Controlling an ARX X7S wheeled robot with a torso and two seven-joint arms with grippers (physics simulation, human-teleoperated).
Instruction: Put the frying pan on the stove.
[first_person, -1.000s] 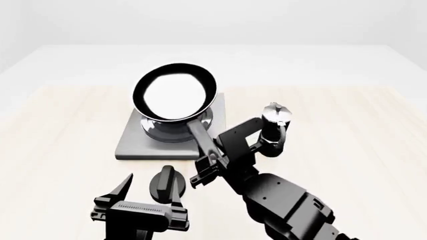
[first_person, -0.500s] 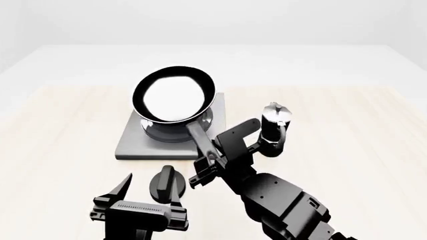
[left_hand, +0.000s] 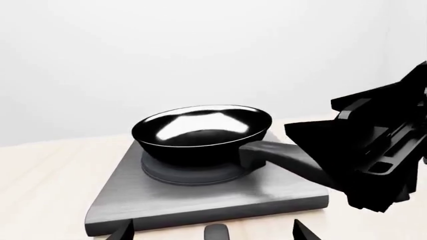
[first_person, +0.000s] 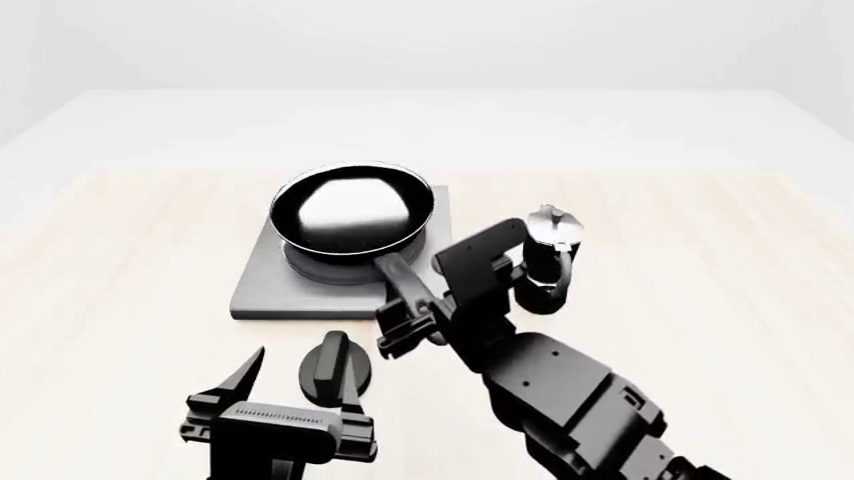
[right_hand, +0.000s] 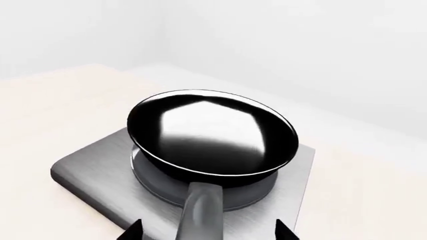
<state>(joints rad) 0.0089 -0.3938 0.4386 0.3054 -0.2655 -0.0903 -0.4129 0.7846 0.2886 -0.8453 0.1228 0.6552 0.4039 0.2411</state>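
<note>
As the frying pan (first_person: 351, 212) sits over the stove (first_person: 267, 280) burner | handle runs toward the worktop's near edge into right tool (first_person: 407, 325), open around it | left tool (first_person: 296, 385) released, nearer that edge, idle | next, likely: back away from handle.

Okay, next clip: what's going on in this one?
The right claw is open around the frying pan's handle, and the pan now sits over the round burner of the stove, roughly level. Whether it is fully resting on the burner or just above it is hard to tell. The left claw hangs open near the black knob, holding nothing. A moka pot stands beside the stove.
</note>
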